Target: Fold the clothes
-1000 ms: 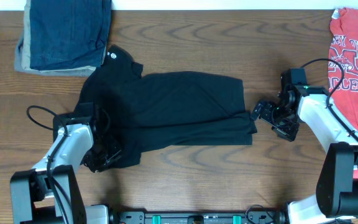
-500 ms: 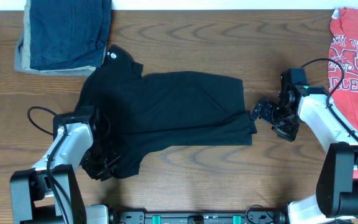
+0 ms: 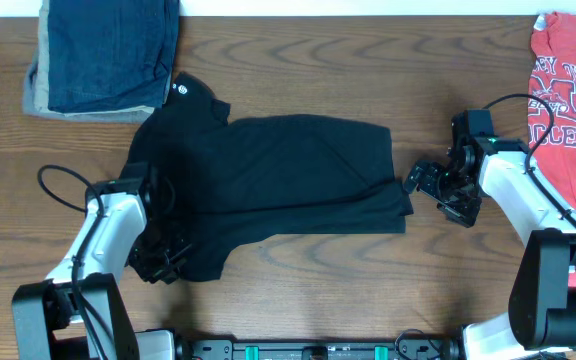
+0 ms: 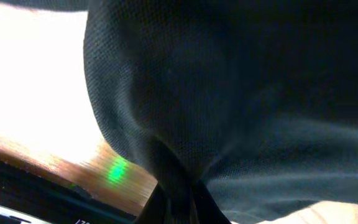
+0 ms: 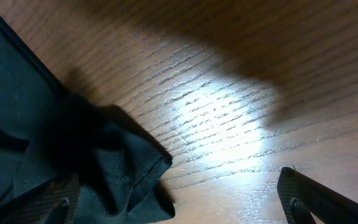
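Observation:
The black shirt lies spread across the middle of the wooden table, its small white logo at the far left end. My left gripper sits at the shirt's near left corner and is shut on it. In the left wrist view the dark fabric bunches down into the pinched fingertips. My right gripper hovers at the shirt's right edge, open. In the right wrist view a folded corner of the shirt lies by the left finger, apart from the right finger.
A folded blue denim and tan stack lies at the back left, touching the shirt's collar end. A red printed T-shirt is at the back right. A black cable loops beside the left arm. Bare wood runs along the front.
The left gripper has closed on the shirt's near left corner, bunching the fabric. The right arm has not moved.

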### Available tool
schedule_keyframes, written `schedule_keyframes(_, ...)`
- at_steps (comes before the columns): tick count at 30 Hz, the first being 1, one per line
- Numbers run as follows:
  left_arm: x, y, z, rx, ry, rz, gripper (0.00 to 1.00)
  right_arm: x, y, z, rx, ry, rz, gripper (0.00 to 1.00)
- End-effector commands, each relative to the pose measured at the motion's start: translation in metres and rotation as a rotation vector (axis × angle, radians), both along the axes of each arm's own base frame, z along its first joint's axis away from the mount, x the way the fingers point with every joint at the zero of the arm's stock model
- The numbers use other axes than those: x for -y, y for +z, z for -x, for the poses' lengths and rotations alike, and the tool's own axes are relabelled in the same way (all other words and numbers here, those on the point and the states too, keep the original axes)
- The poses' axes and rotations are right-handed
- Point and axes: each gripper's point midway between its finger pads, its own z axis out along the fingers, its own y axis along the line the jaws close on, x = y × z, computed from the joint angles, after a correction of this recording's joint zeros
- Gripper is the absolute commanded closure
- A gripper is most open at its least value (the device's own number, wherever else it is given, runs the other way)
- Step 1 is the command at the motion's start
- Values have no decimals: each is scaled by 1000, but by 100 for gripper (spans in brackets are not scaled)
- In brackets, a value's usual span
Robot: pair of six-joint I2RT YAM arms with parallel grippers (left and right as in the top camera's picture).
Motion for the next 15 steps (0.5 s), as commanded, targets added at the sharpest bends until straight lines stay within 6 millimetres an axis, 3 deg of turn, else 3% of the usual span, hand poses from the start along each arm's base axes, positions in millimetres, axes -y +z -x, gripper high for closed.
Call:
schedule_keyframes(1, -4, 12, -20, 67, -23, -11, 94, -4, 5, -3, 18, 4, -4, 1)
schedule_keyframes(7, -8, 30, -59, 194, -29, -25, 94, -4, 5, -3, 19, 3, -4, 1)
schedule_keyframes(15, -13, 34, -106, 379, -28, -48, 94, -4, 5, -3, 21, 4, -4, 1)
